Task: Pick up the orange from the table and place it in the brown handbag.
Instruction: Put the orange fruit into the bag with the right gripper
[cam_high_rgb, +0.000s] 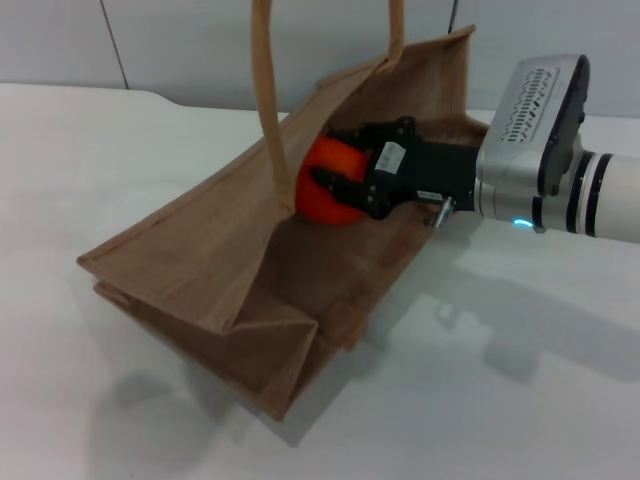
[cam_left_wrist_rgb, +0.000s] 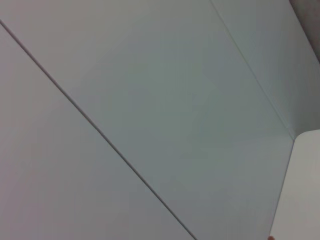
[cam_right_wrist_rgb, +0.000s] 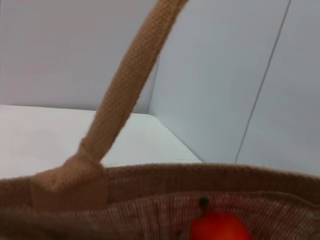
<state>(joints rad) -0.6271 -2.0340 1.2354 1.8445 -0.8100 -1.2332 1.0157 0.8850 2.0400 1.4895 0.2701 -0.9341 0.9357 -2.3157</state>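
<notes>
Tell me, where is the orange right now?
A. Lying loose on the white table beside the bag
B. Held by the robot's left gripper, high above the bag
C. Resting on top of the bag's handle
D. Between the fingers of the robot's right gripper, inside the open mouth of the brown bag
D: in the head view the right gripper is opening around the orange, inside the open top of the brown handbag.
</notes>
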